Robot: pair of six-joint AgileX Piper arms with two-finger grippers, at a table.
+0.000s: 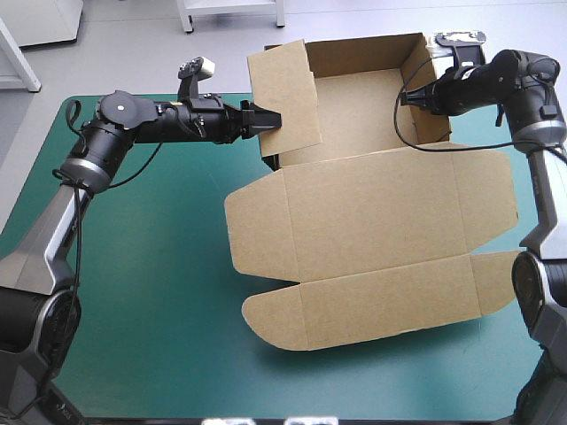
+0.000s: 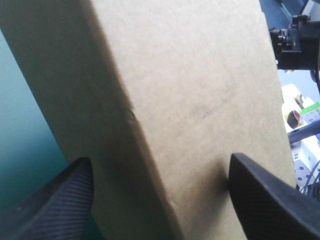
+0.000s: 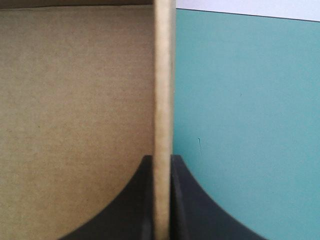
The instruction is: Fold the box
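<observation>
tools at the box walls

high view: the brown box [image 1: 372, 221] sits on the teal-green worktop [image 1: 159, 292], walls raised, lid flat. left wrist: the left tool [image 2: 160, 160] stands wide open around a wall. right wrist: the right tool [image 3: 162, 160] pinches a wall's edge.

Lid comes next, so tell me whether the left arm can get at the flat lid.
Probably yes: the left gripper stands open around the raised left wall, gripping nothing, and the lid lies flat and uncovered just beside it.
</observation>
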